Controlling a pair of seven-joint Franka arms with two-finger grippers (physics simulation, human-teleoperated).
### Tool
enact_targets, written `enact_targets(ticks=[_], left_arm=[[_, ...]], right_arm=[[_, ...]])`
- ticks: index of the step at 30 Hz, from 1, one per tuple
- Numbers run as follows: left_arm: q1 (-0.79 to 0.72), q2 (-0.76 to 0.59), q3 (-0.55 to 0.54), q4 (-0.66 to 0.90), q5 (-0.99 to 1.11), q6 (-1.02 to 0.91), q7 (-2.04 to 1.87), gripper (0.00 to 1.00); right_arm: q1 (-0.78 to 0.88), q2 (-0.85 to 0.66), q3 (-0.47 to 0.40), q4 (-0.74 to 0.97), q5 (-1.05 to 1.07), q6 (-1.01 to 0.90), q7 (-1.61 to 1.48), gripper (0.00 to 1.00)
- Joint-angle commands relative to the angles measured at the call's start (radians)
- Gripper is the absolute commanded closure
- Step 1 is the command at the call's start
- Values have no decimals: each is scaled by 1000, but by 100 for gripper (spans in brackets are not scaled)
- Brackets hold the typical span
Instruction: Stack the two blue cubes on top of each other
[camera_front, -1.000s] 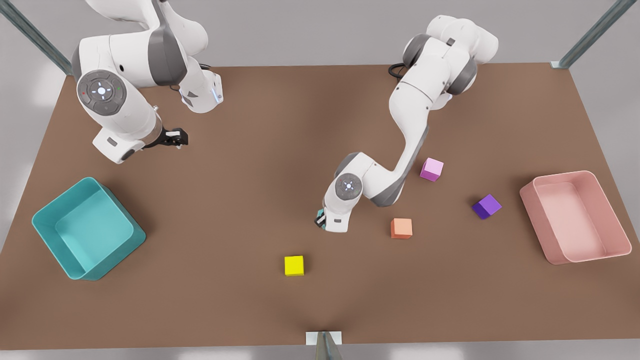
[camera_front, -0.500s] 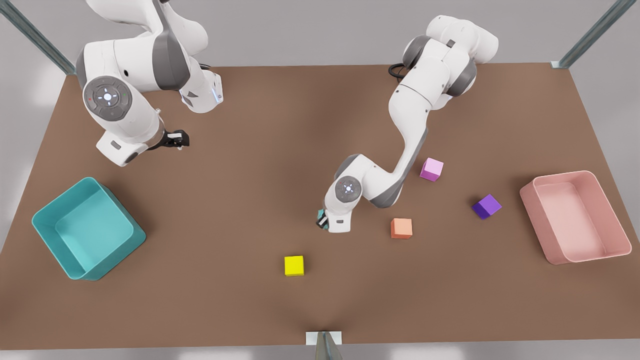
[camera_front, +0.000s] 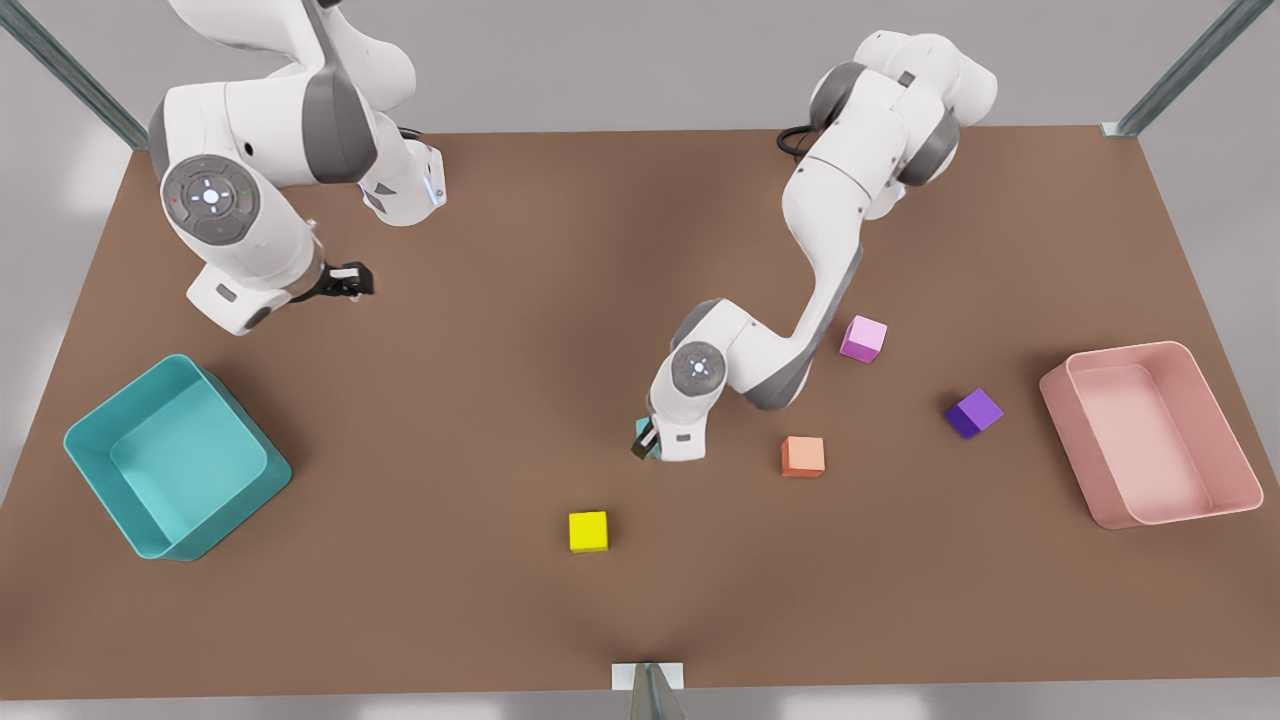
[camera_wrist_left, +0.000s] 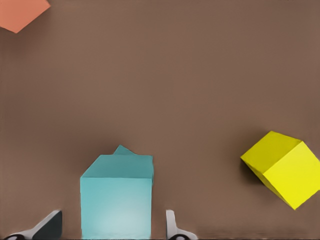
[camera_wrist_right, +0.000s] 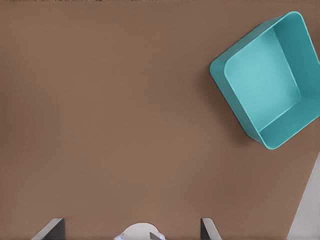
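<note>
While the table (camera_front: 520, 300) carries a teal bin (camera_front: 100, 450) at the front view's left, the right gripper (camera_front: 350, 279) waits above the bare table beside that bin, fingers wide. Left gripper (camera_wrist_left: 112, 230) — spread, not clamping — straddles the two blue cubes (camera_wrist_left: 116, 200), stacked just beside the yellow cube (camera_front: 588, 531) & orange cube (camera_front: 803, 456).

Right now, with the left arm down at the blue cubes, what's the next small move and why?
Probably lift the left gripper straight up. Its fingers stand apart either side of the top blue cube, which already sits on the lower blue cube, so it looks released. The right gripper waits.
</note>
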Motion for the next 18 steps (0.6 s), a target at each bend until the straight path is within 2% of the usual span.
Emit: enact_targets(ticks=[1, 4, 5, 7, 8, 10, 11, 12, 13, 14, 18], left_arm=[[0, -41, -5, 2, -4, -85, -40, 0], [60, -153, -1, 51, 7, -316, -5, 0], [160, -153, 1, 155, 9, -546, 253, 0], [342, -233, 2, 163, 44, -707, 895, 0], [442, -234, 2, 163, 52, -746, 1146, 0], [529, -267, -2, 157, 52, -750, 1275, 0], [601, -426, -1, -77, 55, -663, 1548, 0], [595, -530, 5, -243, 85, -573, 1647, 0], [575, -534, 5, -184, 88, -713, 1647, 0], [575, -517, 4, -48, 84, -844, 1645, 0], [577, -518, 1, -52, 64, -839, 1644, 0]], right_arm=[[-3, -1, -1, 2, -5, -1, -53, 0], [-3, -1, -3, 3, -5, -1, -53, 0], [-3, -1, -3, 13, -5, -1, -53, 0], [-2, -1, -3, 19, -5, -1, -53, 0], [0, -1, -3, 26, -5, -1, -53, 0], [2, 0, 2, 40, 1, -1, -58, 0], [3, -1, 3, 42, 0, 0, -69, 0], [3, -1, 3, 43, -2, -1, -70, 0], [6, 0, 3, 51, -2, -1, -70, 0], [6, 5, 3, 53, -3, -1, -72, 0], [6, 7, 3, 56, -3, -1, -70, 0]])
